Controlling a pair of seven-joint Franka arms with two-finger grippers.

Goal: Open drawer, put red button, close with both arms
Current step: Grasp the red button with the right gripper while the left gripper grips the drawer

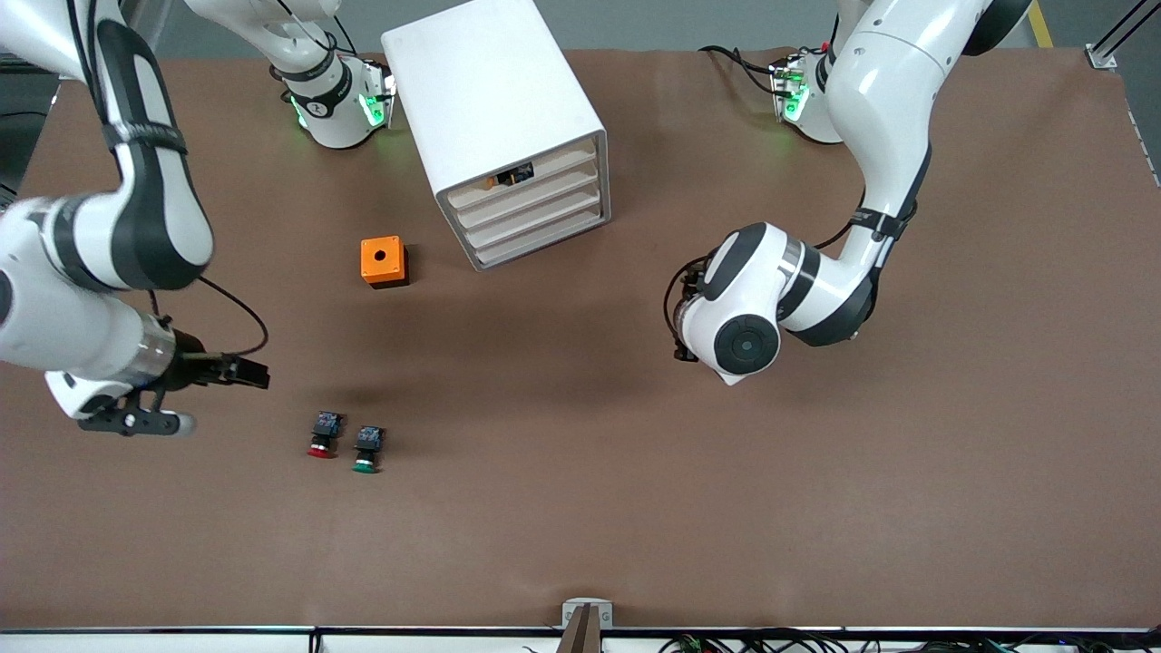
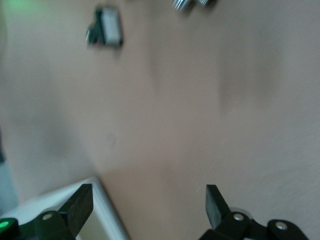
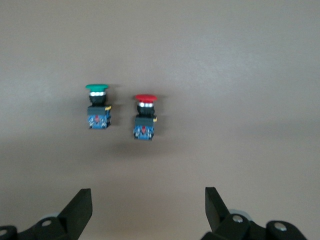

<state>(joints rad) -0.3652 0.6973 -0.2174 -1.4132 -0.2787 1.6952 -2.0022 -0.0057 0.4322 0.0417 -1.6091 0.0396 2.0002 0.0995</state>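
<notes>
The red button [image 1: 321,436] lies on the brown table beside a green-capped one [image 1: 367,449], both nearer to the front camera than the orange box. In the right wrist view the red button [image 3: 145,117] lies past my open right gripper [image 3: 148,200]. My right gripper [image 1: 254,372] is empty and hovers over the table beside the red button, toward the right arm's end. The white cabinet [image 1: 494,82] stands between the arm bases; its second drawer [image 1: 537,194] is shut. My left gripper [image 1: 680,340] is open and empty, over bare table beside the cabinet's front; its fingertips [image 2: 216,200] frame bare table.
An orange box with a round hole [image 1: 382,260] stands beside the cabinet, toward the right arm's end. The top drawer front shows a small black and orange object. A white cabinet edge [image 2: 102,205] shows in the left wrist view. A small dark blurred object [image 2: 106,31] lies on the table.
</notes>
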